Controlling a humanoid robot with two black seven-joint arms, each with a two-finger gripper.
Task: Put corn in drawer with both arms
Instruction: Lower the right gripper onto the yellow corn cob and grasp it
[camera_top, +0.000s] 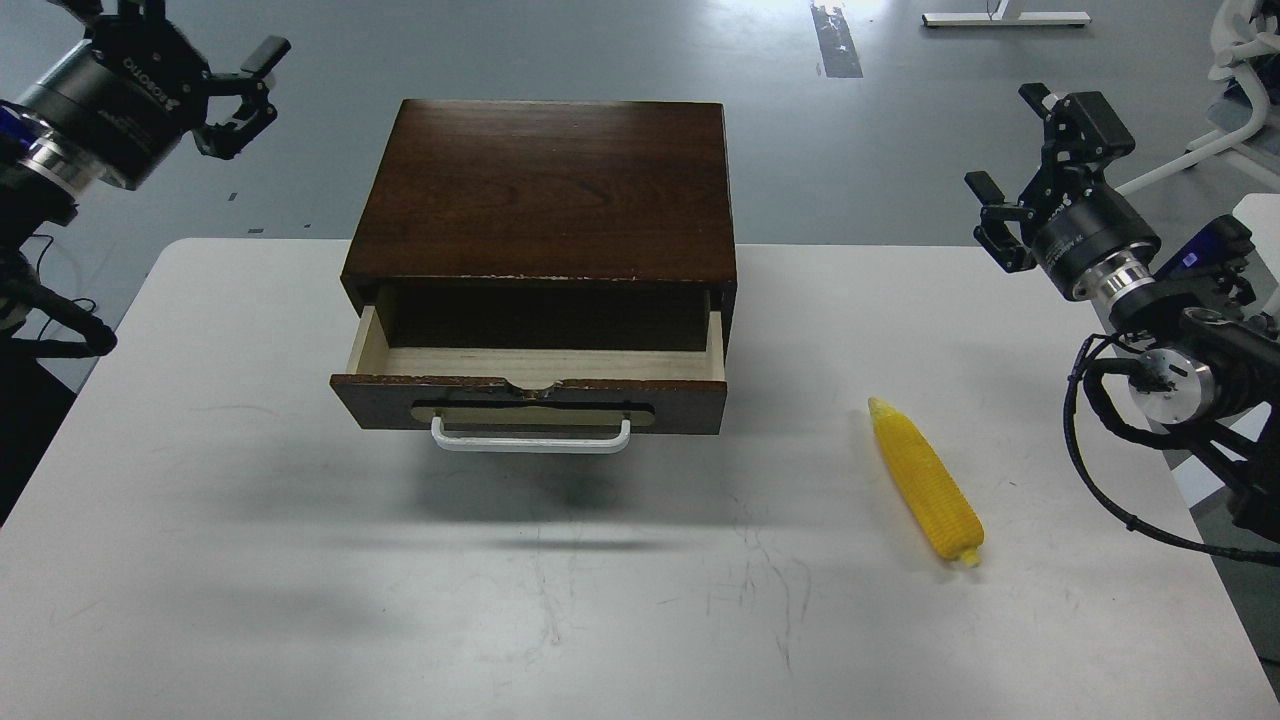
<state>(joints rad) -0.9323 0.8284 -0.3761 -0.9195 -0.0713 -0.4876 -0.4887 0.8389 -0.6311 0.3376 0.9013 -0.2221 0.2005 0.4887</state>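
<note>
drawer (535, 362) pulled open, corn (925, 480) on table (250, 560) right of it

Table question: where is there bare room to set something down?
The white table is bare left of the drawer, along the whole near edge in front of the white handle, and between drawer and corn. Only the strip by the corn, near the right gripper, is tighter.
</note>
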